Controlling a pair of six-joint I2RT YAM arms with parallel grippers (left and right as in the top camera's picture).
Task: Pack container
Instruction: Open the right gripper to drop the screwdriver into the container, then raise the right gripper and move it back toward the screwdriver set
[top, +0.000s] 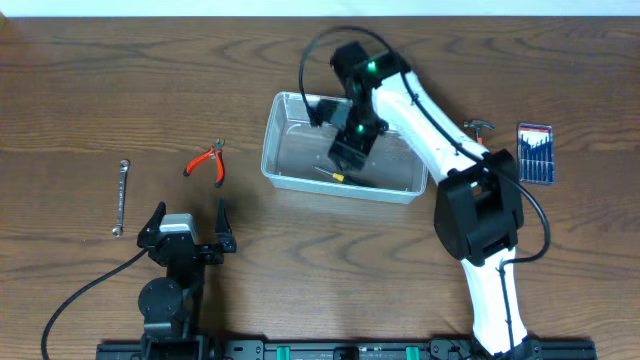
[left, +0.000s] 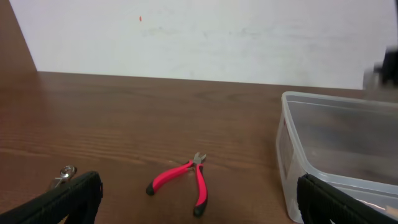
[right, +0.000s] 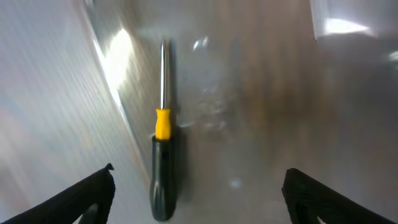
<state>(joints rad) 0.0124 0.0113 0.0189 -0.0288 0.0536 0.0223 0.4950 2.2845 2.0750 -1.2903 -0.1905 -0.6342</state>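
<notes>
Container (top: 290, 150) beneath right gripper (top: 342, 160)

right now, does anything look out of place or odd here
Nothing stands out. The screwdriver lies flat inside the container; the pliers, wrench and blue case lie flat on the table.

White-shelled right arm (top: 408, 100), black joints (top: 480, 215), green lights (top: 372, 68), black cable (top: 330, 38); black left arm (top: 168, 295), black-fingered left claw (top: 190, 208).

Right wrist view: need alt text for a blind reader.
A screwdriver with a black handle and yellow collar lies on the floor of the clear container, tip pointing away from the camera. The open fingers frame it at the bottom corners, not touching it.
</notes>
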